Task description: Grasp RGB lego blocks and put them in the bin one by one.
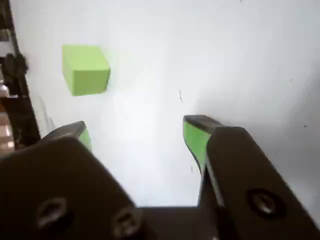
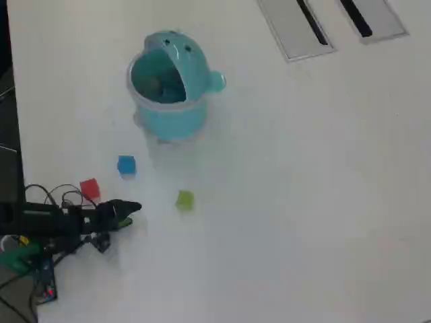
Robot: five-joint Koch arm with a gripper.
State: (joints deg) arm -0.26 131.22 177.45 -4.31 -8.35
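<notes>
In the wrist view a yellow-green lego block (image 1: 85, 69) lies on the white table, ahead and to the left of my gripper (image 1: 137, 131). The gripper is open, its green-padded fingers (image 1: 195, 137) wide apart with only bare table between them. From overhead, the gripper (image 2: 129, 214) sits at the lower left, left of the yellow-green block (image 2: 184, 199). A red block (image 2: 89, 189) lies just above the arm and a blue block (image 2: 126, 165) further up. The turquoise bin (image 2: 168, 84) stands beyond them with its lid flipped open.
The table's left edge (image 1: 20, 100) runs close beside the gripper in the wrist view, with dark clutter past it. Two grey slotted panels (image 2: 296, 27) lie in the table top at the far right. Cables and a circuit board (image 2: 44, 286) sit by the arm's base.
</notes>
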